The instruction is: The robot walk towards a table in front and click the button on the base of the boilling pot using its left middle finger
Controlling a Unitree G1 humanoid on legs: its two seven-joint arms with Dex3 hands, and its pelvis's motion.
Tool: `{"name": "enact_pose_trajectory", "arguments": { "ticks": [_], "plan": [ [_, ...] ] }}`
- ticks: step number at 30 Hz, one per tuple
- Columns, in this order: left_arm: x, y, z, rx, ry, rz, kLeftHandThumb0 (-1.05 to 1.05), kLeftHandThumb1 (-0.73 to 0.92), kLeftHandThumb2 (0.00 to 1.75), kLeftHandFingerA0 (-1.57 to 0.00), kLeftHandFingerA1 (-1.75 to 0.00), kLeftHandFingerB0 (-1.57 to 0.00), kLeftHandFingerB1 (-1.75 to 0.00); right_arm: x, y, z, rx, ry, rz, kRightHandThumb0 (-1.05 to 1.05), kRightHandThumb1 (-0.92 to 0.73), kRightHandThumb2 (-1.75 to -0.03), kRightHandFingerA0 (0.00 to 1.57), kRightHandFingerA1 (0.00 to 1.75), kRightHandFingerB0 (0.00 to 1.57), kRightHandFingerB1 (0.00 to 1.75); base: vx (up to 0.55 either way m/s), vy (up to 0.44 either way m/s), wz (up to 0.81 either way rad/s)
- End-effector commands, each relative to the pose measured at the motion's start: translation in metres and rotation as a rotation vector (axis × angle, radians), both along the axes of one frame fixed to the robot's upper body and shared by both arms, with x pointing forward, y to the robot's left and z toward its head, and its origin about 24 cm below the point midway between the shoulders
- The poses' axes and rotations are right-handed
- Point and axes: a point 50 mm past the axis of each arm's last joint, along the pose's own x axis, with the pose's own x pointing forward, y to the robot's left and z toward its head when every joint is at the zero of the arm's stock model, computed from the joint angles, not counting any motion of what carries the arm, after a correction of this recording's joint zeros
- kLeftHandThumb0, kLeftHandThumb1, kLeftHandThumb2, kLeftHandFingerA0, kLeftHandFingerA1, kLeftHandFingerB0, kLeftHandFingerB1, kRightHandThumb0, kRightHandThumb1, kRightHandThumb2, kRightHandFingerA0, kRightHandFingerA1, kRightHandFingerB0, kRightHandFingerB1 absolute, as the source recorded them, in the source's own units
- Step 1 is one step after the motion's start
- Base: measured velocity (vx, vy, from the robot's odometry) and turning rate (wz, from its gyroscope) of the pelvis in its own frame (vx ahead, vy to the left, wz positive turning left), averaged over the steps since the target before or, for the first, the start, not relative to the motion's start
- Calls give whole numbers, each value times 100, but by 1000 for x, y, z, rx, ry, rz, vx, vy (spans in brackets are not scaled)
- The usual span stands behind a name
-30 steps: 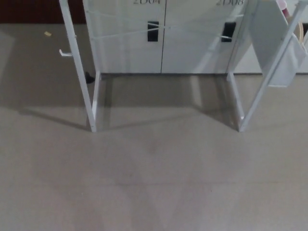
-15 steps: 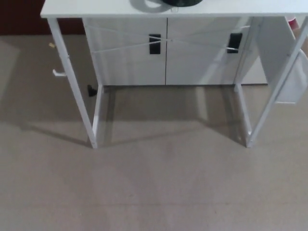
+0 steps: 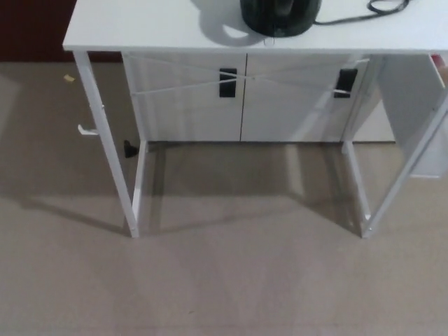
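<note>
Neither hand shows in the head view, left or right, so whether their fingers are spread or pressed together cannot be read; no arm enters from either edge. With no hand to measure from, places can only be given from where the robot stands: everything lies ahead of it and well out of reach.

Ahead stands the white rectangular table with thin white metal legs, its top filling the upper part of the view. On that top, towards the far middle, sits the dark rounded body of the boiling pot, its upper part cut off by the top edge of the frame; the button on the base is not visible. A black power cord curls away from the base toward the robot's right. Under and behind the table is a white cabinet with black recessed handles, and bare grey-beige floor lies between the robot and the table legs.

The approach looks unfinished. The risks I see from here: walking on too far could bump the front legs or tabletop edge and shift the base; since the button is out of sight, the left middle finger might press the wrong spot or push the base backwards; a wide reach could also snag the cord.
</note>
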Motion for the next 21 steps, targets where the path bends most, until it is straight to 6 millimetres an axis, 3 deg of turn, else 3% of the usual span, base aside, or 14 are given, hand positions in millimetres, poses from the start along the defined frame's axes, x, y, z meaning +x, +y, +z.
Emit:
{"name": "enact_pose_trajectory", "arguments": {
  "ticks": [1, 13, 21],
  "plan": [
    [5, 4, 3, -1, -21, 11, -9, 41, 86, -32, -56, -10, -46, 8, -4, 5, -28, -25, 9, -12, -38, -85, 39, 60, 17, 50, 186, -15, 8],
    [23, 5, 7, 80, -47, -40, -10, 39, 84, -33, -56, -14, -47, 27, -1, 9, -15, -67, 30, -11, -41, -86, 37, 60, 17, 51, 200, -189, 17],
    [28, 3, 9, 72, -85, -20, -11, 39, 84, -35, -57, -14, -47, 30, -3, 6, -36, -56, 37, -13, -40, -86, 38, 59, 17, 50, 178, 8, -5]
  ]
}}
